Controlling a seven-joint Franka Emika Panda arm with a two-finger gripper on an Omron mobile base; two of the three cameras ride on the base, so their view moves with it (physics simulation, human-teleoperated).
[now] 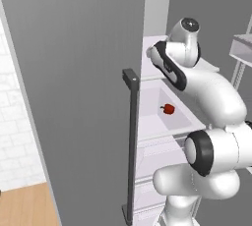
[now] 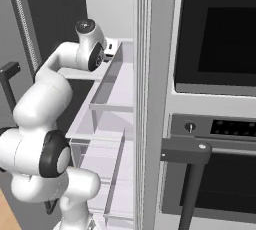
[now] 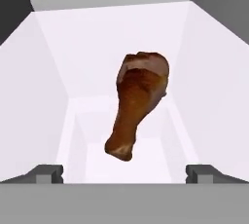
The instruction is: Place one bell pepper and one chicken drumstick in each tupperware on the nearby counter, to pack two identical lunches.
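Note:
A brown chicken drumstick [image 3: 137,100] lies on the white floor of a fridge compartment, thick end away from me, bone end toward me. My gripper [image 3: 124,173] hangs open just short of the bone end, one fingertip [image 3: 48,173] far left and the other far right, with nothing between them. A red bell pepper [image 1: 168,108] rests on a lower white fridge shelf, below my forearm [image 1: 170,68], which reaches into the upper shelf. The tupperware and the counter are out of view.
The open grey fridge door [image 1: 74,97] with its dark vertical handle [image 1: 131,141] stands close on the left. Clear shelves and drawers [image 2: 107,89] stack inside the fridge. A wall oven [image 2: 215,39] stands to the right.

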